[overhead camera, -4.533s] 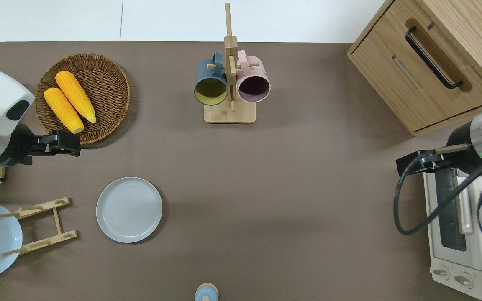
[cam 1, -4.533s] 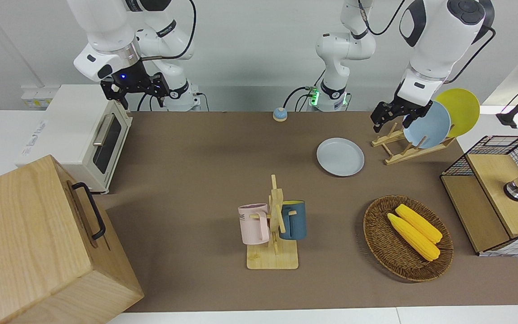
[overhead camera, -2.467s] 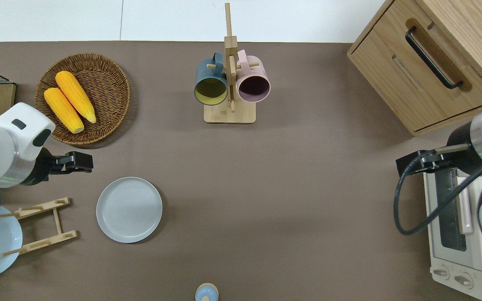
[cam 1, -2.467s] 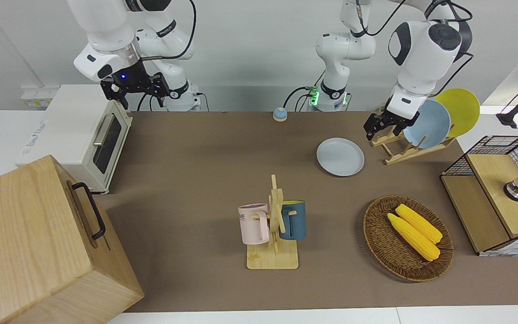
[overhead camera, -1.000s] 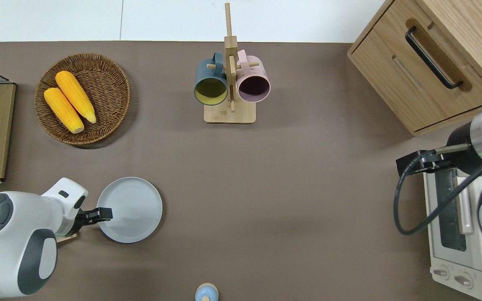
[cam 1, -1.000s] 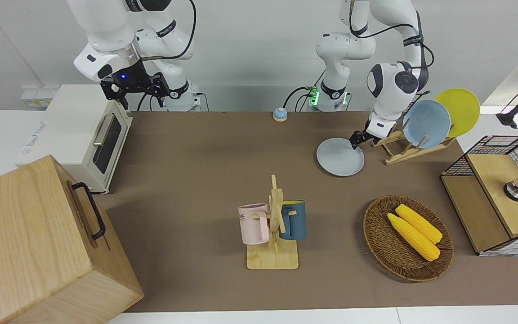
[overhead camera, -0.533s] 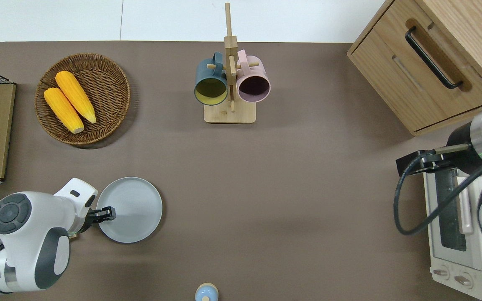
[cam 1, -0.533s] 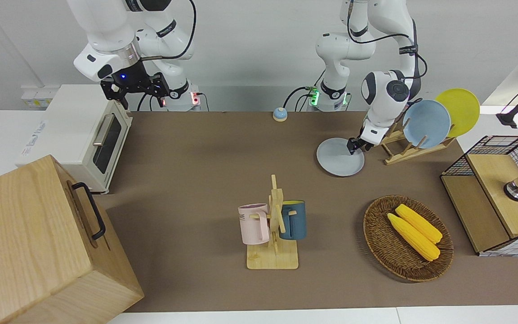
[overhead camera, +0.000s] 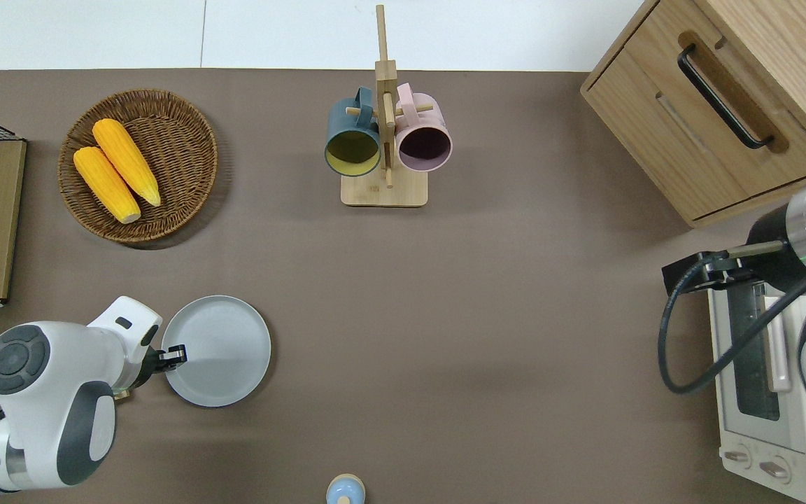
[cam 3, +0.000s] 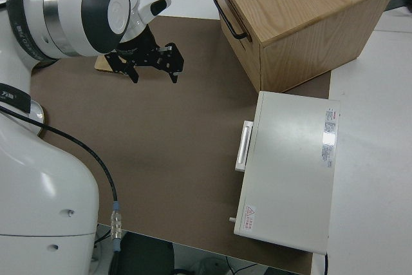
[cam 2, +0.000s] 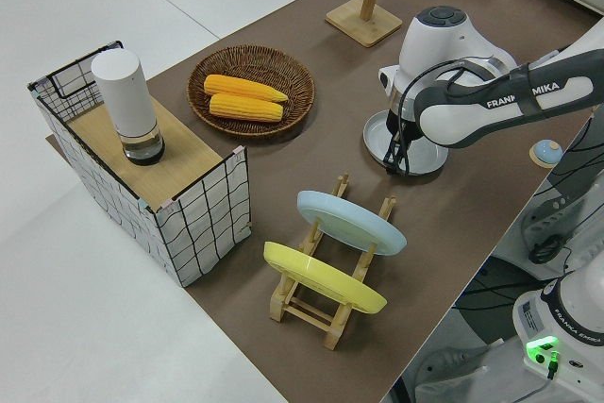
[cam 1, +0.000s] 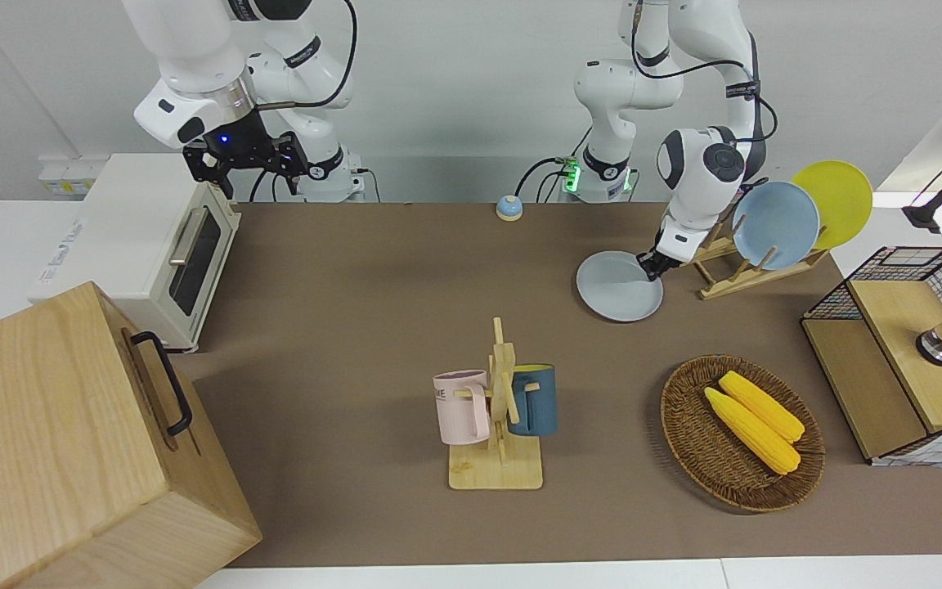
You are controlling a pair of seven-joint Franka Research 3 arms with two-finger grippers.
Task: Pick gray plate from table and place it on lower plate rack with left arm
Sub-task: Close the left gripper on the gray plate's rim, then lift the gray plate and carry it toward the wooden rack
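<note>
Left hand (overhead camera: 173, 355) is down at the rim of the gray plate (overhead camera: 221, 350), on the plate's side toward the left arm's end of the counter (overhead camera: 445, 315). Its fingers look clamped on that rim in the overhead and front views; the left side view is partly blocked by the wrist. The plate sits on the counter, with its rim at the hand maybe a touch raised, can't tell for sure. It's near the edge closest to the robots, toward the left arm's end. The lower plate rack (cam 1: 724, 274) stands just beside the plate, closer to that end; the light blue plate (cam 1: 775, 225) and yellow plate (cam 1: 835, 200) stand slanted in its slots, while the slots nearest the gray plate are free. Right arm is parked, with the right hand (cam 3: 153, 62) released, fingers apart. Also on the counter: wicker basket (overhead camera: 186, 140) with two corn cobs (overhead camera: 116, 169) toward the edge farthest from the robots at the left arm's end, and the mug stand (overhead camera: 385, 140) with two mugs at the middle of that farthest edge.
</note>
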